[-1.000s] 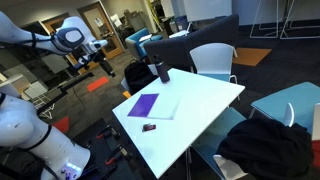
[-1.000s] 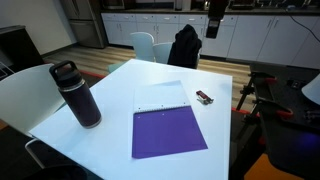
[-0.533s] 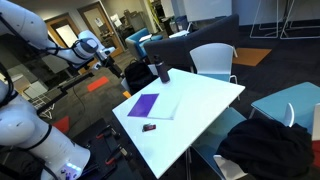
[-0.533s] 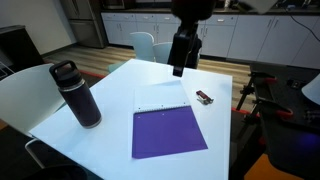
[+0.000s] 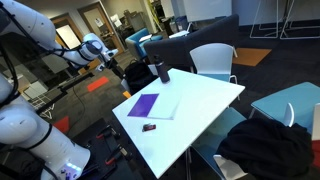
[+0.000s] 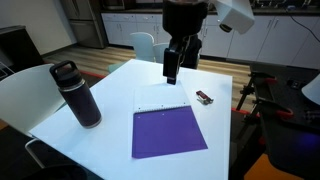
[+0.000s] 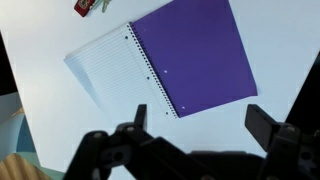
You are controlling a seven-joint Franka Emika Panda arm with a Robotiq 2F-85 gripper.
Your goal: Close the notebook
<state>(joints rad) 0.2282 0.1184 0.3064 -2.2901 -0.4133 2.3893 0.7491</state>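
The notebook lies open and flat on the white table (image 6: 215,80). Its purple cover (image 6: 168,132) is on one side and a white lined page (image 6: 163,97) on the other. It also shows in an exterior view (image 5: 145,103) and in the wrist view, with the purple cover (image 7: 195,50) and the white page (image 7: 108,65). My gripper (image 6: 172,66) hangs in the air above the near part of the table, over the purple cover side, touching nothing. In the wrist view my gripper (image 7: 203,122) is open and empty, jaws wide apart just past the notebook's edge. It also shows in an exterior view (image 5: 106,62).
A dark upright bottle (image 6: 78,95) stands near the table's corner, also seen in an exterior view (image 5: 162,71). A small dark object (image 6: 203,98) lies beside the notebook. White chairs (image 5: 212,60) and a black jacket (image 6: 184,46) surround the table.
My gripper has come down from high above toward the table and now hangs closer over the notebook. The notebook, the bottle and the small object have not moved.
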